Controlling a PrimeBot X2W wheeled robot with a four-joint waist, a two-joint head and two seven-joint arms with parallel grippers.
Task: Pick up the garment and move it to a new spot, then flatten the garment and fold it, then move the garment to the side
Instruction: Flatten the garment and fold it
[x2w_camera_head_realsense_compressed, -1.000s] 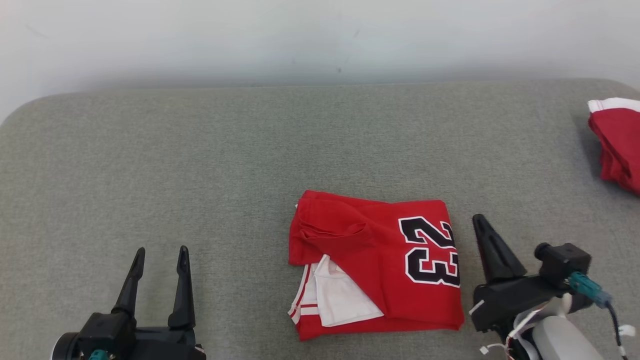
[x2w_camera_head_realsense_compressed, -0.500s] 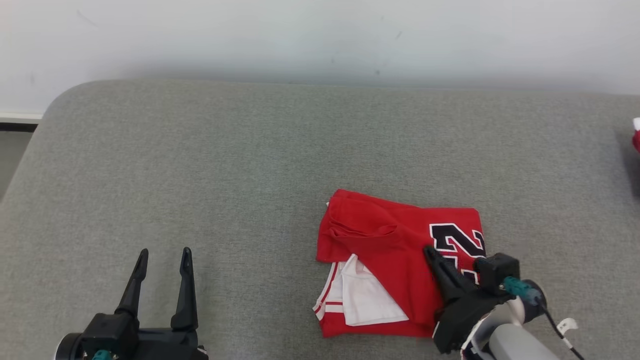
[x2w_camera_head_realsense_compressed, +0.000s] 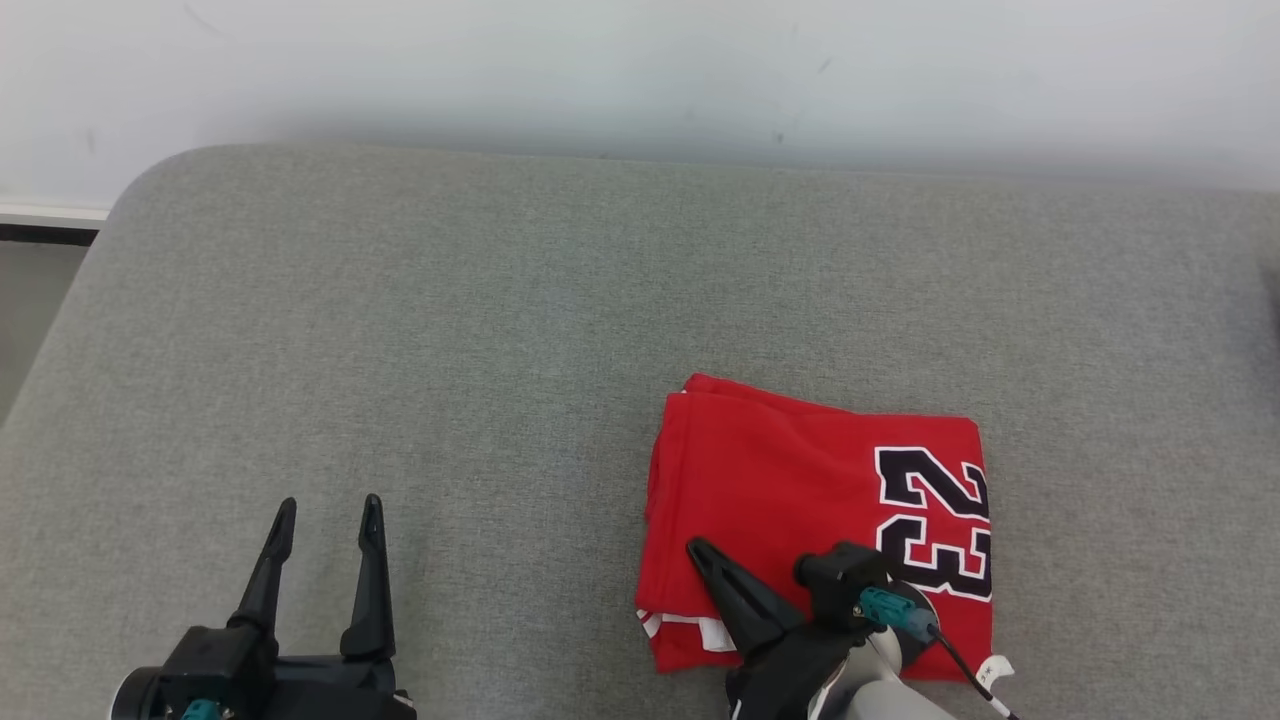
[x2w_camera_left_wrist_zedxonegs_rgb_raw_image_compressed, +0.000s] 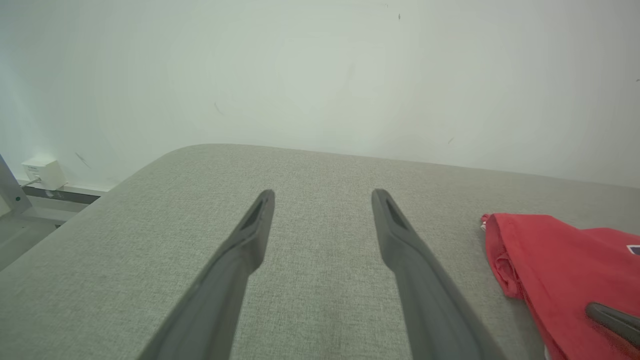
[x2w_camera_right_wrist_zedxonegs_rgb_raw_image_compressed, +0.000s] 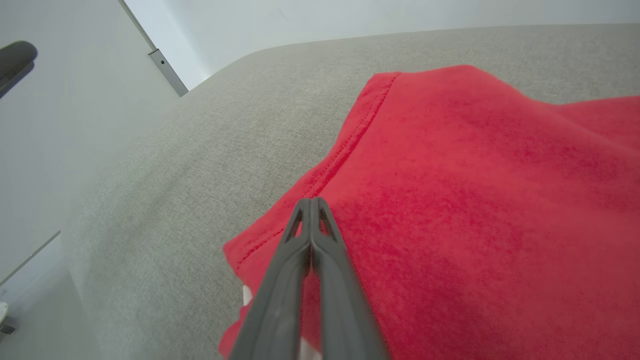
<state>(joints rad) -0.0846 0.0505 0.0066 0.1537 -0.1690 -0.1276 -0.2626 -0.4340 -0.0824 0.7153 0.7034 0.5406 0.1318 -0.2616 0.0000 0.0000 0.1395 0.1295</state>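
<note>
Right gripper (x2w_camera_head_realsense_compressed: 700, 550), fingers pressed together, has swept in over the folded red shirt (x2w_camera_head_realsense_compressed: 800, 480) lower right of centre on the cushion (x2w_camera_head_realsense_compressed: 400, 300), white flap (x2w_camera_head_realsense_compressed: 712, 632) now nearly hidden, so the fold looks done; left gripper (x2w_camera_head_realsense_compressed: 327, 500) idle, fingers spread.

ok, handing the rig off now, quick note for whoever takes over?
Left gripper: open, holding nothing, out to the left of the jersey.
Right gripper: shut, nothing between the fingers, tips over the jersey's near left part; contact unclear.
Jersey: folded into a rectangle on the grey cushion, number 23 up, white trim peeking at the near left corner.
Done: folding. Left: move it to the side.
</note>
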